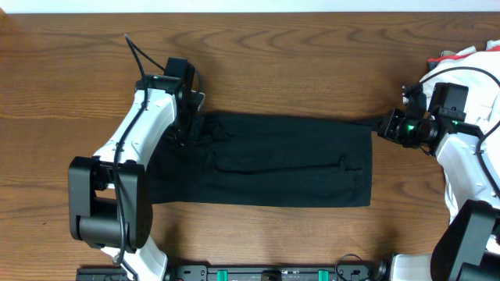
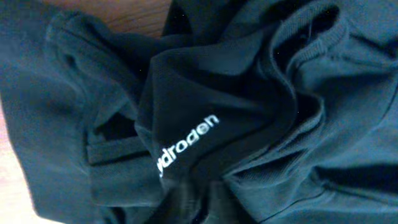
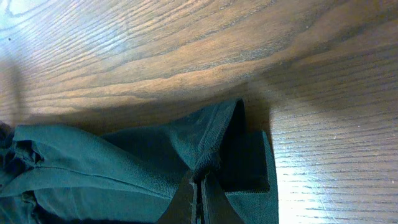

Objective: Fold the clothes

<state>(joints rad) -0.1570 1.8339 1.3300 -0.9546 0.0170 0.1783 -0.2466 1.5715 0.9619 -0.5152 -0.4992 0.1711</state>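
The wooden worktop (image 1: pixel 312 62) carries the black shirt (image 1: pixel 273 168), spread flat as a long band across its middle. The left tool (image 1: pixel 186 131) is closed on bunched cloth at the shirt's upper-left corner. The right tool (image 1: pixel 380 125) is clamped on the shirt's upper-right corner. Small white lettering (image 2: pixel 186 144) shows on the shirt's gathered folds.

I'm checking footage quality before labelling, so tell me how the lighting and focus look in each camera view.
Overhead: even light, sharp, but the black shirt swallows fold detail. Left wrist: too close, soft and bluish, white lettering still partly readable. Right wrist: glare on the table, shadow beside the shirt, right gripper blurred.
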